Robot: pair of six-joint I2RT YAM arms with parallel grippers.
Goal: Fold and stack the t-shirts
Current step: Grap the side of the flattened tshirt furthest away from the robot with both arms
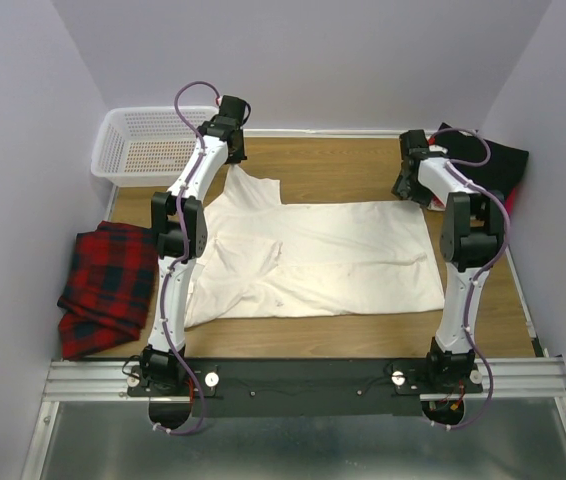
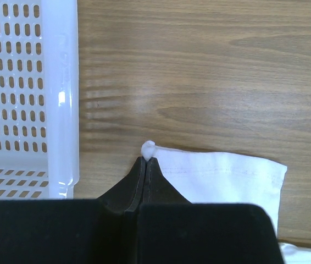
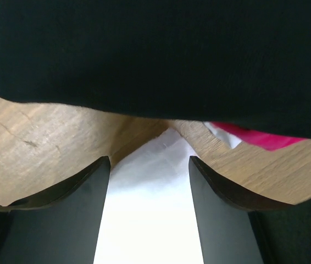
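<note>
Here we see the left end effector point(image 2: 144, 166) clenched on a sleeve corner of the large cream-white cloth t-shirt point(image 1: 333, 250); the right end effector point(image 3: 149, 162) stands released astride another corner.

Open wood strip point(image 1: 333, 165) beyond cream shirt point(image 1: 343, 250), basket point(image 1: 148, 150) blocks far left, black shirt point(image 1: 493, 165) far right.
</note>
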